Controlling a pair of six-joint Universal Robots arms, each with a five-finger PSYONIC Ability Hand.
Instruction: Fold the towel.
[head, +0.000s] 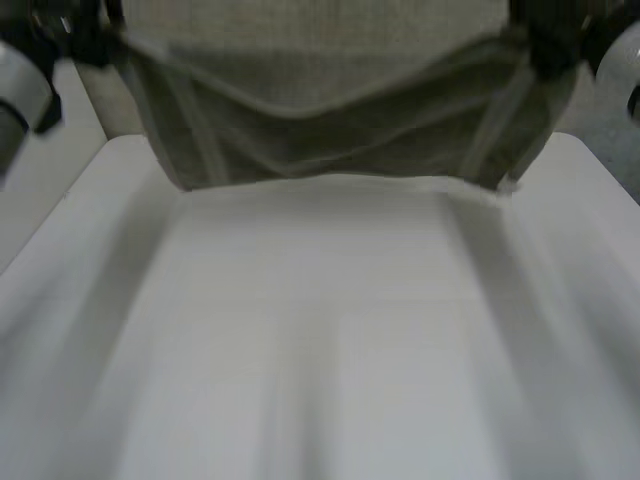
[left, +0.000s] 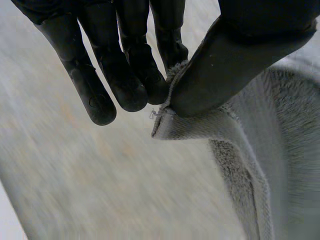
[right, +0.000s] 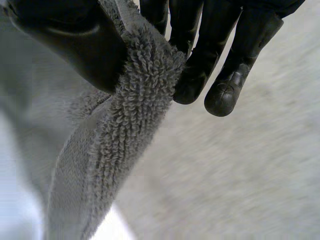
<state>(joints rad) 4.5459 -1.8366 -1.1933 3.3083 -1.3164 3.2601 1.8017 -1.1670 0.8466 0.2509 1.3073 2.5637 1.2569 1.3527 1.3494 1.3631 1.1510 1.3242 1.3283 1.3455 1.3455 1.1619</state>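
I see the towel (head: 330, 120) hanging in the air above the table (head: 320, 340). My left hand (left: 230, 65) pinches one top corner between thumb and fingers, and my right hand (right: 75, 45) pinches the other. It sags between them, so I judge it soft, light and floppy, best held at the hemmed corners.

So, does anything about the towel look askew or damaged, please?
Nothing serious. The towel hangs between the left robot hand and right robot hand, each pinching a corner, and sags in the middle. A small loose thread sticks out at the left corner.
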